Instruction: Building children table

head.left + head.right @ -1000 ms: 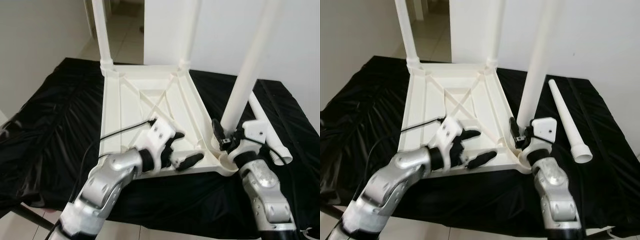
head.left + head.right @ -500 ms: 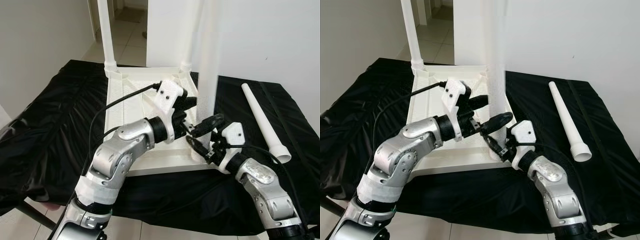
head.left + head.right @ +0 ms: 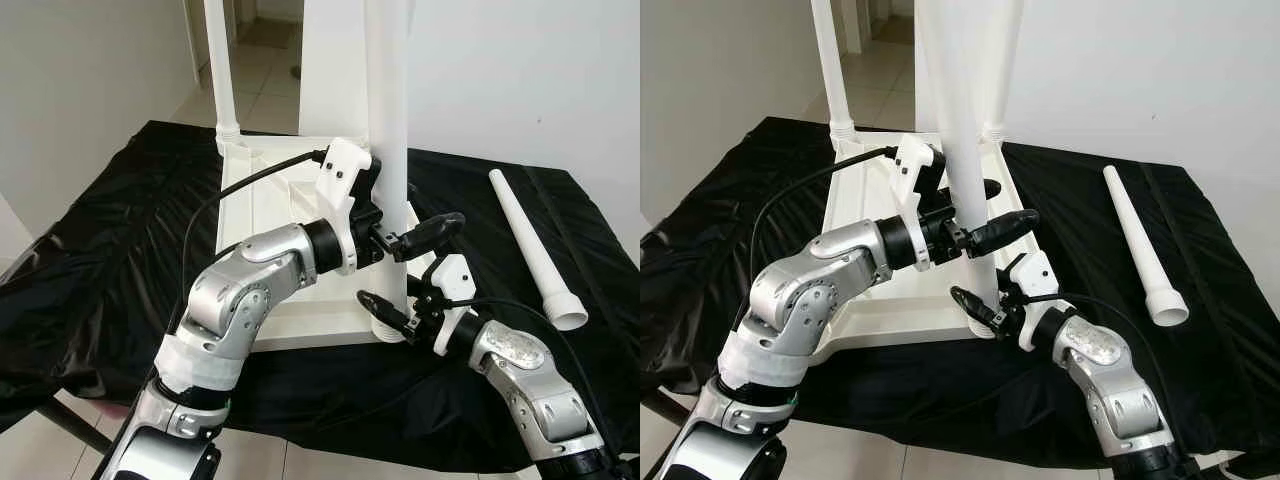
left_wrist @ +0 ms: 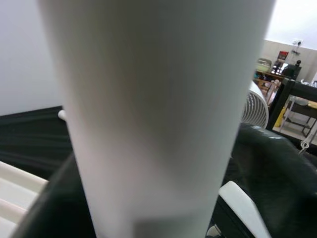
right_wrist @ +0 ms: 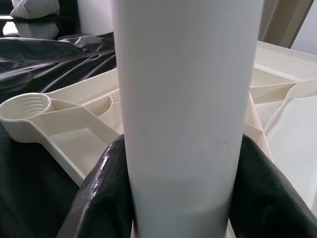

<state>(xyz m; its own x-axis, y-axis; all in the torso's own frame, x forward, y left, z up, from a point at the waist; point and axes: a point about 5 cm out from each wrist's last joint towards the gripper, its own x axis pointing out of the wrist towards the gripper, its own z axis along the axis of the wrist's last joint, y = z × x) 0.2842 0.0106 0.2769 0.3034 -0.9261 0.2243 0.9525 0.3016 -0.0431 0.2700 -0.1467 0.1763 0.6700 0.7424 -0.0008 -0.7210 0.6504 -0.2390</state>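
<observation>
The white children's table top [image 3: 275, 205] lies upside down on a black cloth. One white leg [image 3: 962, 130] stands upright at its near right corner. My left gripper [image 3: 1012, 203] is open around this leg at mid-height, one black finger in front of it and one behind. Lower down, my right gripper [image 3: 390, 292] is shut on the same leg just above its base; the black fingers [image 5: 99, 198] press both sides. Two more legs [image 3: 830, 60] [image 3: 1000, 70] stand at the far corners. An empty ribbed socket [image 5: 25, 111] sits at a near corner.
A loose white leg [image 3: 530, 245] lies on the black cloth [image 3: 120, 240] to the right of the table top. White walls stand behind, with a doorway and tiled floor at the back left. The cloth's near edge drops off just below my arms.
The held leg has gone from leaning right to standing upright. My left gripper rose off the table top's near edge and moved around the leg, still open. The right gripper stayed low on it.
</observation>
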